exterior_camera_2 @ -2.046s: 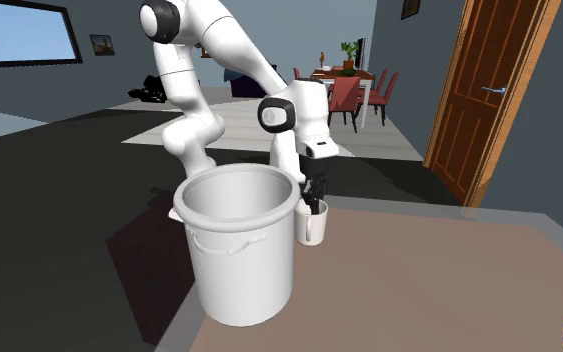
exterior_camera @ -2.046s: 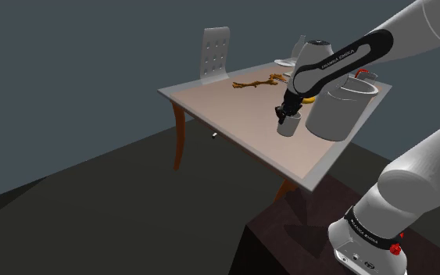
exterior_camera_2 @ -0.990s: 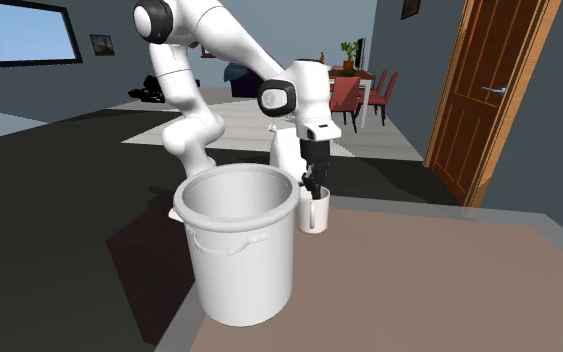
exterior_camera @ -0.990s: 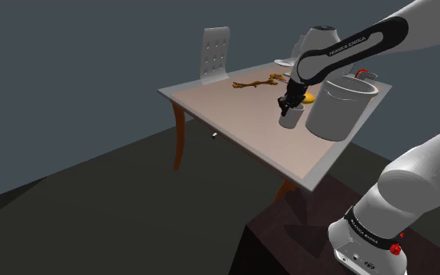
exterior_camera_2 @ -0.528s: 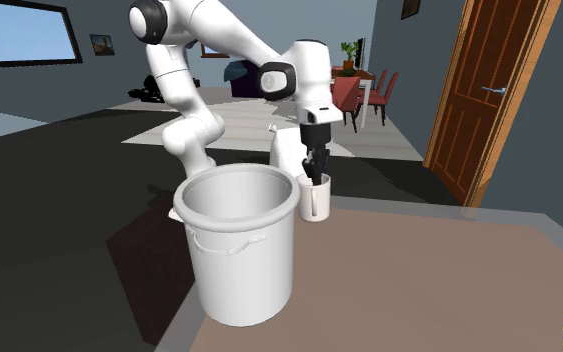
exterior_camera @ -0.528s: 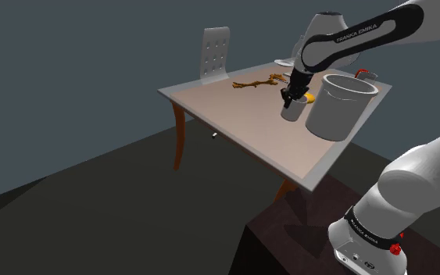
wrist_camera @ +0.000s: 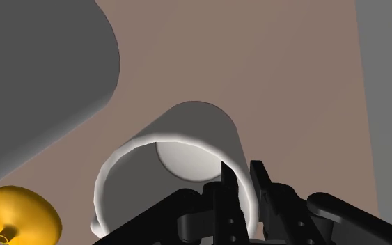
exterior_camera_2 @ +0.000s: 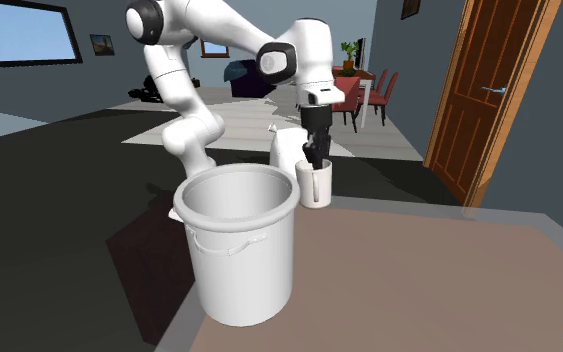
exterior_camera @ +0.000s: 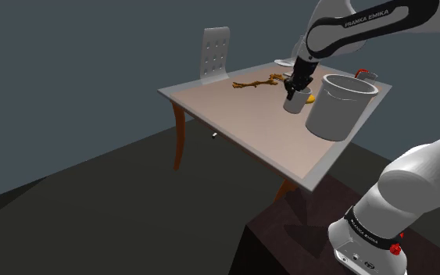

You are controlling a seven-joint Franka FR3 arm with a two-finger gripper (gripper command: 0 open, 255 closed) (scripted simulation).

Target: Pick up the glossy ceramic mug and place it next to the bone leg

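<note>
While the brown-topped table (exterior_camera: 234,125) spreads wide below the fingers (wrist_camera: 226,202), the tall white bucket (exterior_camera_2: 239,250) stands just beside them, close enough that any swing toward it risks a knock. Well apart from the fingers, on the far side of the tabletop from the bucket, lies the bone leg (exterior_camera: 257,81), a thin, branching, orange-brown piece.

The mug (wrist_camera: 194,139) hangs from the black gripper (exterior_camera_2: 312,155), whose fingers pinch its wall at the rim, one inside the cup and one outside. It appears to be clear of the tabletop. I judge it stiff, fairly light and breakable, and a glazed wall would be slippery. With a hold on one side of the rim only, it may tilt or slide if carried fast. The rim grip looks sound. A deeper bite on the wall would be safer than a hold on the lip alone.

It is a plain white cylinder with a smooth surface and an open, empty bowl. I cannot make out its handle with any certainty.

Smallest is a rounded yellow object (wrist_camera: 20,212) on the table, near the fingers and between the mug and the bucket.
</note>
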